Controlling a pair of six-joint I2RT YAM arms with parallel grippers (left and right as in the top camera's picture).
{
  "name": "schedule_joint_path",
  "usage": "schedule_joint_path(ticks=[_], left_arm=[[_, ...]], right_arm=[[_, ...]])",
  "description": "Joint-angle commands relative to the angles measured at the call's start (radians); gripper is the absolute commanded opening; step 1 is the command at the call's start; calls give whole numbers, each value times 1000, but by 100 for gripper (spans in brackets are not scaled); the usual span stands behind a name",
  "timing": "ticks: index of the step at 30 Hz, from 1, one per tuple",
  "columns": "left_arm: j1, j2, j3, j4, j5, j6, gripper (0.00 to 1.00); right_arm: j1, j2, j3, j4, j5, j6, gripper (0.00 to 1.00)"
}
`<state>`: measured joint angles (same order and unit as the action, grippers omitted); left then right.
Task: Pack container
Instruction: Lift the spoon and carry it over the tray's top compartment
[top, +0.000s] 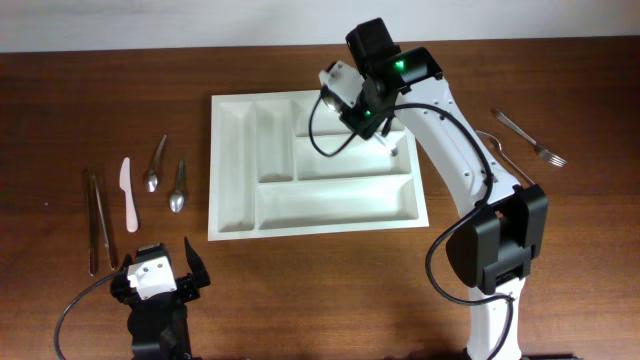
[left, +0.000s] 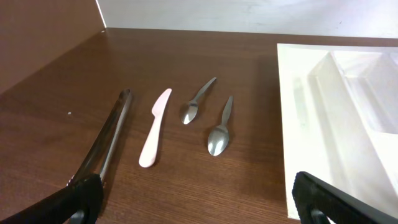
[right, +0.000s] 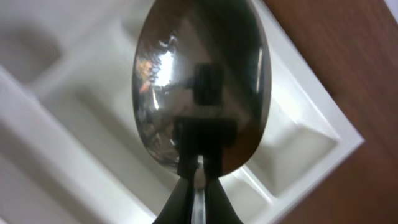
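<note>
The container (top: 240, 210) is a large white five-compartment tray in the middle of the table; it also shows in the left wrist view (left: 305, 118) and the right wrist view (right: 311, 137). My right gripper (right: 198, 180) is shut on a large metal spoon (right: 202, 81), whose bowl fills the right wrist view above the tray's compartments. From overhead the right gripper (top: 375, 125) hangs over the tray's upper right compartments. My left gripper (top: 160, 275) is open and empty near the front left edge, its fingertips (left: 199, 199) wide apart over bare wood.
Left of the tray lie two small spoons (top: 155, 165) (top: 179, 188), a pink knife (top: 129, 195) and metal tongs (top: 97, 220). These also show in the left wrist view: spoons (left: 217, 130), knife (left: 154, 127), tongs (left: 106, 146). A fork (top: 527, 138) lies at the right.
</note>
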<state>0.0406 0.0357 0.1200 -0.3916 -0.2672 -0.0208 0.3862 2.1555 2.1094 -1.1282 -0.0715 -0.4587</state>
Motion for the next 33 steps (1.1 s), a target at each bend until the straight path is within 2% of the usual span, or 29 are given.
schedule_joint_path(ticks=[1, 3, 6, 11, 13, 17, 23, 33], left_arm=[[3, 2, -1, -6, -17, -10, 99], [3, 2, -1, -6, -18, -10, 99], [3, 2, -1, -6, -18, -10, 99], [3, 2, -1, -6, -18, -10, 99], [3, 2, -1, -6, -18, -10, 99], [3, 2, -1, -6, -17, -10, 99], [3, 2, -1, -6, -18, -10, 99], [3, 2, -1, -6, -17, -10, 99]], right_arm=[[6, -4, 22, 62, -91, 438, 4], [6, -4, 22, 108, -90, 645, 4], [6, -4, 21, 183, -75, 865, 4], [6, 0, 21, 289, 95, 1318, 4], [6, 9, 21, 307, 117, 1445, 4], [5, 49, 21, 302, 137, 1608, 4], [5, 132, 21, 303, 128, 1972, 4], [-1, 171, 21, 315, 135, 2221, 4]])
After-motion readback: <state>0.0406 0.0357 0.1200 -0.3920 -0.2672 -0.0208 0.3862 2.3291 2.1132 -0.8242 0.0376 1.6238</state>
